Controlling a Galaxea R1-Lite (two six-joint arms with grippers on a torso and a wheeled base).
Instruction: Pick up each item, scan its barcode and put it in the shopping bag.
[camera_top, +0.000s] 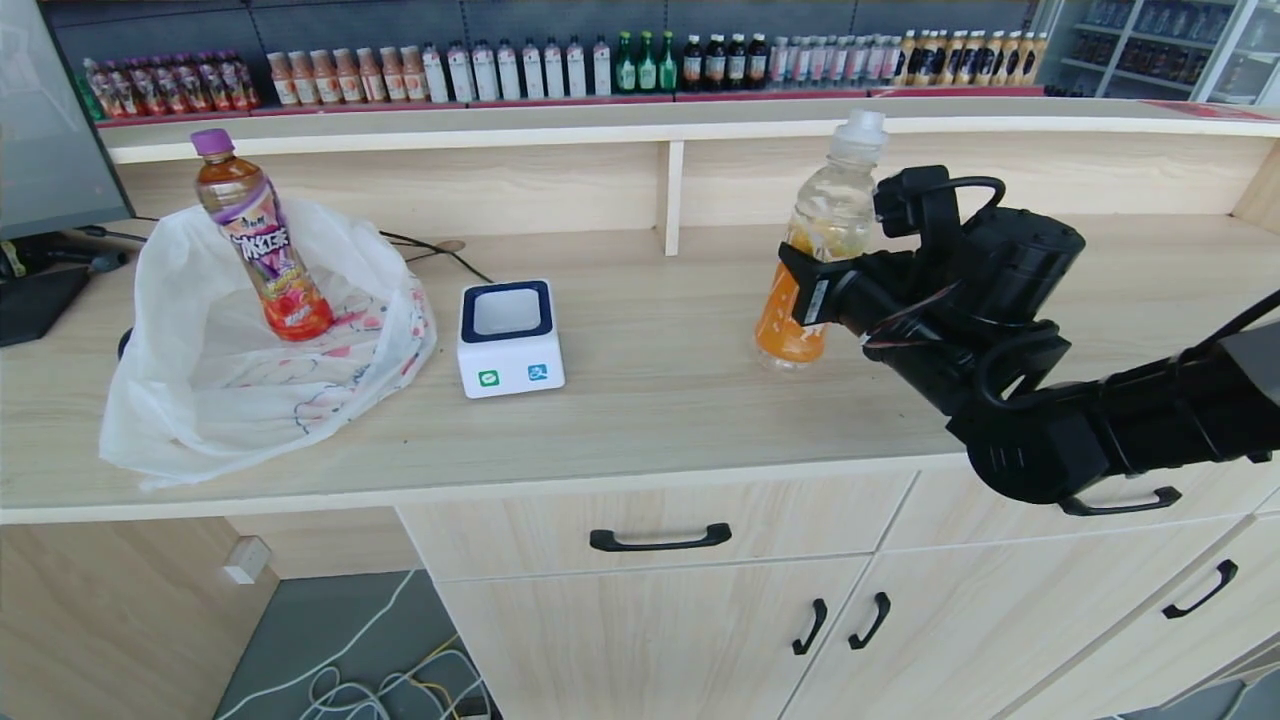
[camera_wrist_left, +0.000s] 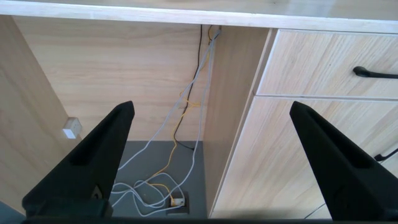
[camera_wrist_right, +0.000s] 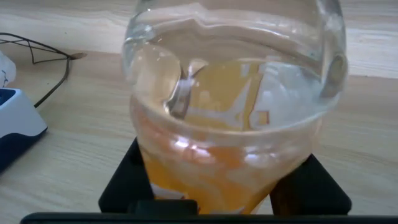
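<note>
Wooden counter (camera_top: 650, 410): scanner (camera_top: 510, 338) sits between shopping bag (camera_top: 190, 400), holding a tea bottle (camera_top: 262, 240), and orange bottle (camera_top: 822, 240). Right gripper (camera_top: 805, 285) clamps that orange bottle; left gripper (camera_wrist_left: 211, 106) gapes wide, empty.

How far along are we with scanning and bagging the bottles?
Done: the purple-capped bottle stands in the shopping bag. In hand: the right gripper is closed around the orange bottle, tilted, right of the scanner. Remaining: scanning and bagging it. The left gripper hangs open in front of the counter.
</note>
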